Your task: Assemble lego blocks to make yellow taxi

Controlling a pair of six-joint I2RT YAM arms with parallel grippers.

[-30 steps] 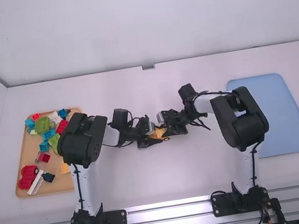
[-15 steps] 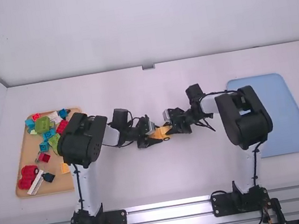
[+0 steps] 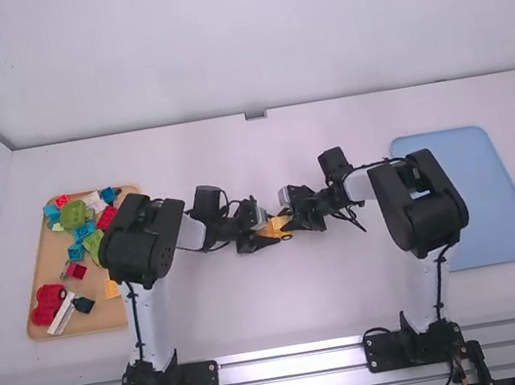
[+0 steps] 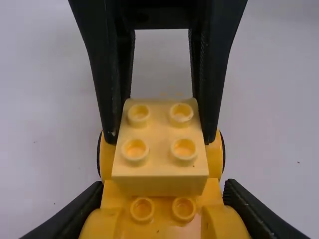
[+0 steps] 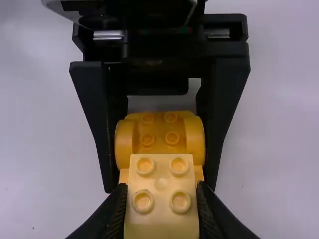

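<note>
In the high view my left gripper (image 3: pixel 266 231) is at the table's middle, facing my right gripper (image 3: pixel 288 220); the orange-yellow car base (image 3: pixel 274 230) lies between them. My left gripper (image 4: pixel 163 194) is shut on this studded base (image 4: pixel 163 219), gripping its two sides. A pale yellow block (image 4: pixel 159 124) with four studs lies over the middle of the base. My right gripper (image 5: pixel 161 191) is shut on that pale block (image 5: pixel 161 189) from both sides. Whether the block's underside is fully pressed onto the base cannot be told.
A wooden tray (image 3: pixel 42 263) of loose coloured blocks lies on the left, beside the left arm. On the right, a blue tray (image 3: pixel 485 194) lies flat behind the right arm's elbow. White table (image 3: pixel 240 324) surrounds the grippers.
My right gripper first shifted to the right, away from the left one, then slightly back left. My left arm has kept still with the car base.
</note>
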